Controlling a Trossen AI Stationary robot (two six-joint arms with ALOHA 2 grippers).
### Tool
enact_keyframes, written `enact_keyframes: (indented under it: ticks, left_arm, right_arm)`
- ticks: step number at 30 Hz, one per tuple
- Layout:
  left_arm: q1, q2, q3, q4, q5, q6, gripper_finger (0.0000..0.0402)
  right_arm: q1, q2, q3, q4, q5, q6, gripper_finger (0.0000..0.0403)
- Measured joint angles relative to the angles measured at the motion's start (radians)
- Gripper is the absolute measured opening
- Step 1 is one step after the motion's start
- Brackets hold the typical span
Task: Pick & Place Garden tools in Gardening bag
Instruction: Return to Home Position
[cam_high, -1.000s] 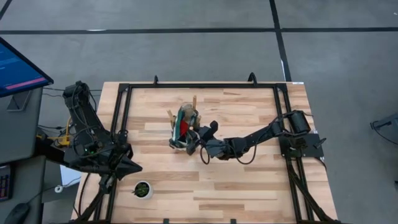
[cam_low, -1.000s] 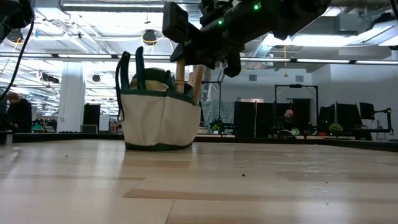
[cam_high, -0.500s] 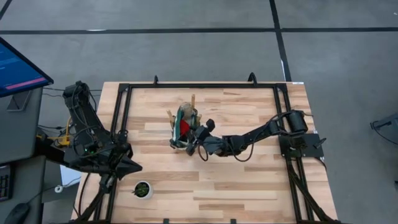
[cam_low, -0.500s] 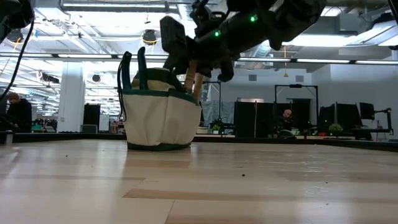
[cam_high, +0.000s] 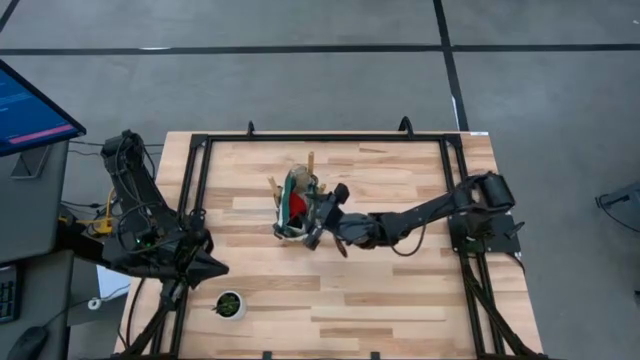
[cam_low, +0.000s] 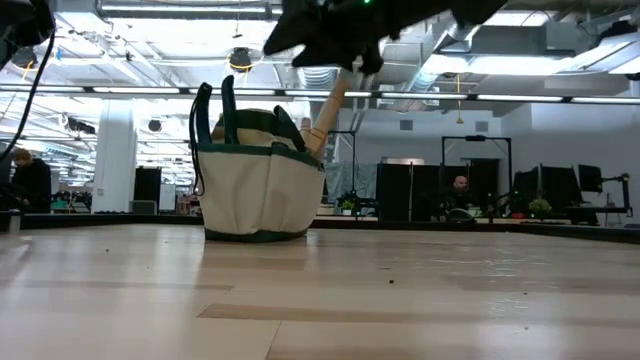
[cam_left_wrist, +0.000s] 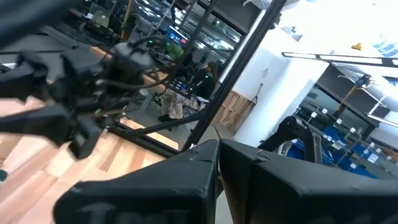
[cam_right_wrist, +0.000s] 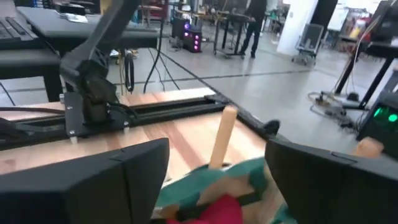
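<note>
The gardening bag (cam_high: 282, 230) stands upright on its base at the table's middle, cream-walled (cam_low: 255, 190) with green trim and handles. Garden tools stick out of it. A light wooden handle (cam_low: 328, 110) leans out over its right rim, another handle (cam_right_wrist: 222, 137) rises from the green fabric, and a red item (cam_high: 295, 205) lies inside. My right gripper (cam_high: 322, 215) hangs open just above the bag's right side (cam_low: 320, 40), its fingers standing wide apart on either side of the handles (cam_right_wrist: 217, 146). My left gripper (cam_high: 215, 268) waits shut at the table's left edge (cam_left_wrist: 217, 162).
A small round white pot with green in it (cam_high: 229, 304) stands near the front left. A black metal frame (cam_high: 320, 138) runs around the tabletop. Bare wood lies in front of and to the right of the bag.
My right gripper has opened and let go of a wooden-handled tool, then risen above the bag. The tool, upright before, now leans against the bag's right rim. The bag has stayed where it was.
</note>
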Motion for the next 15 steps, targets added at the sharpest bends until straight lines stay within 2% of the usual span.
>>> enact_keyframes:
  ticks: [8, 15]
  left_arm:
    - [0.0, -0.072, 0.0, 0.025, -0.057, 0.05, 0.0003]
    - [0.0, -0.244, 0.0, 0.063, -0.065, 0.321, 0.0003]
  right_arm:
    - [0.015, -0.221, 0.0, -0.124, 0.0, -0.082, 0.0266]
    - [0.053, -0.539, 0.002, -0.335, -0.029, -0.084, 0.0266]
